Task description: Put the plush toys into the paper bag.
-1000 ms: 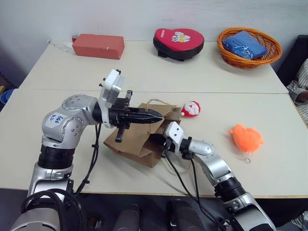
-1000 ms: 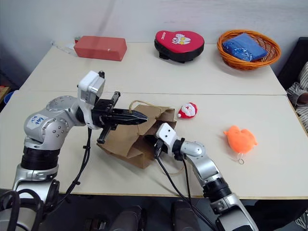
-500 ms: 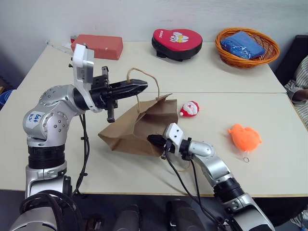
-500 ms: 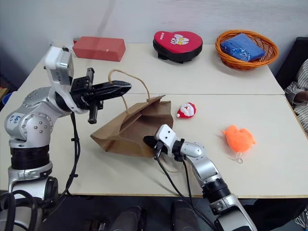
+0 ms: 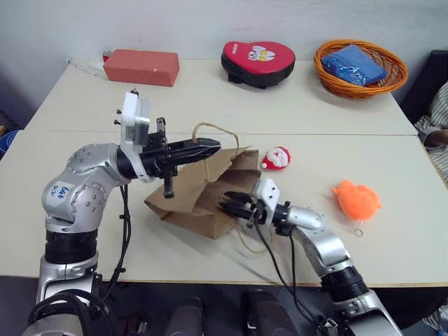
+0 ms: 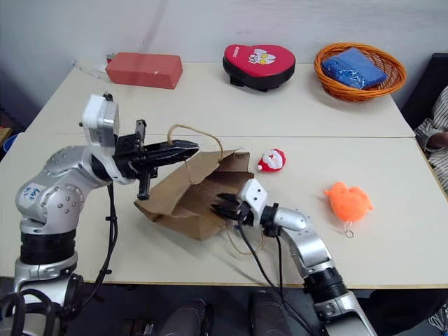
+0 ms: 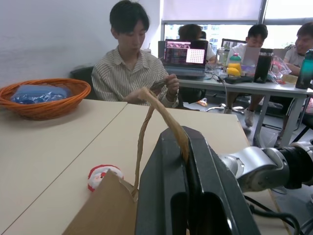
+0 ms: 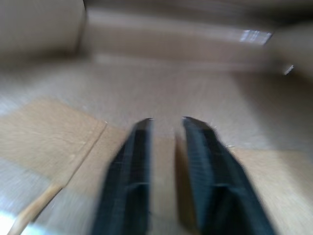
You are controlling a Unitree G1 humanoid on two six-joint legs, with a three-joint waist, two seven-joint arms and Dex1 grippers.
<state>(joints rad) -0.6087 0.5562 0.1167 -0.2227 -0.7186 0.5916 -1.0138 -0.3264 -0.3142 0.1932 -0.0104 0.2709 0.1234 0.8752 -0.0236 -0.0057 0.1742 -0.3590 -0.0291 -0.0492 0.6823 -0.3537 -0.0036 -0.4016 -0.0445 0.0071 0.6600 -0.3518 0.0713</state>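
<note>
Right gripper (image 5: 229,202), fingers apparently parted, reaches into the paper bag (image 5: 192,196) lying near the tabletop's (image 5: 91,175) front edge. Left gripper (image 5: 210,145) is clamped on the bag's cord handle (image 5: 213,129). Orange plush toy (image 5: 357,199) lies toward the right edge; Santa plush toy (image 5: 277,158) just beyond the bag.

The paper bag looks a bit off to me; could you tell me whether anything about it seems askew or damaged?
Yes: the paper bag lies slumped and creased on the table rather than standing, so its mouth faces sideways. The left gripper is shut on one cord handle, lifting that edge. No tear is visible.
</note>
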